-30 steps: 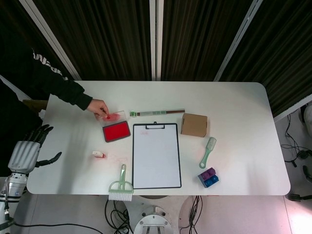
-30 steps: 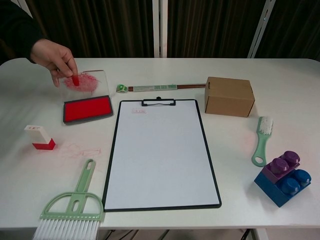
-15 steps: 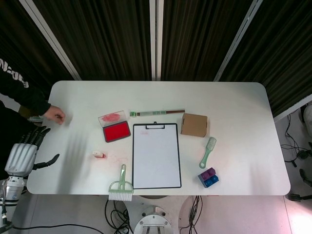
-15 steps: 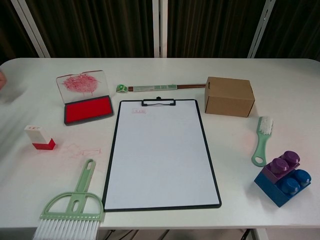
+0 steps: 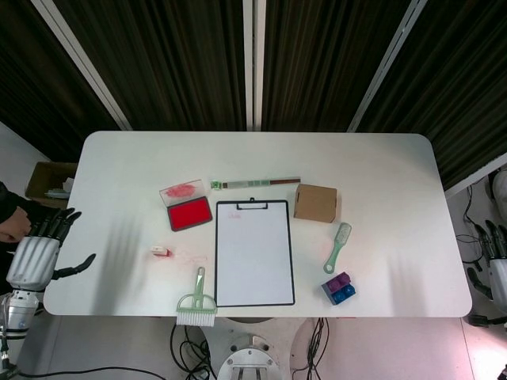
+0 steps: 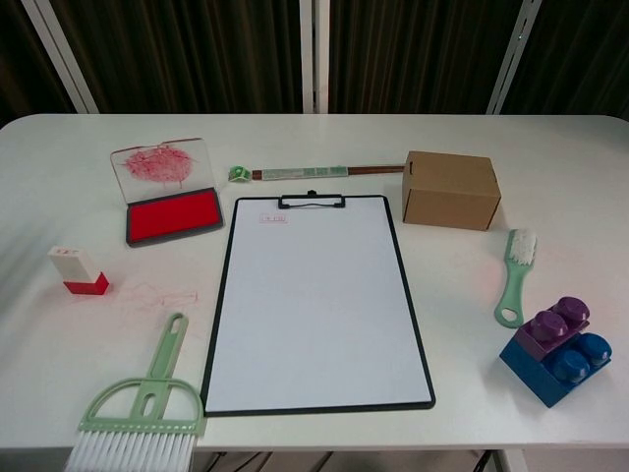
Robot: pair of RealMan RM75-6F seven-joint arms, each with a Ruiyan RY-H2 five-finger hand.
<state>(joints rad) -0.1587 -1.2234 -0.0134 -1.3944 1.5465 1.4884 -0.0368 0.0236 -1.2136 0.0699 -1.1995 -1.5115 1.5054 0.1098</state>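
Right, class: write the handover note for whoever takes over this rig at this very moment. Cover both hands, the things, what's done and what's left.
Left hand: off the left edge of the table, fingers spread, holding nothing.
Right hand: only partly in view past the right edge; open.
Stamp: upright, left of the clipboard, red smears beside it. Ink pad: open, behind the stamp.
Done: sheet carries one small red mark near the clip.
Left: the rest of the sheet is blank; no hand is at the stamp.

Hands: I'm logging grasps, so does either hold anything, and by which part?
Nothing is held. The left hand hangs open beside the table; the right hand, at the frame's edge, grips nothing visible.
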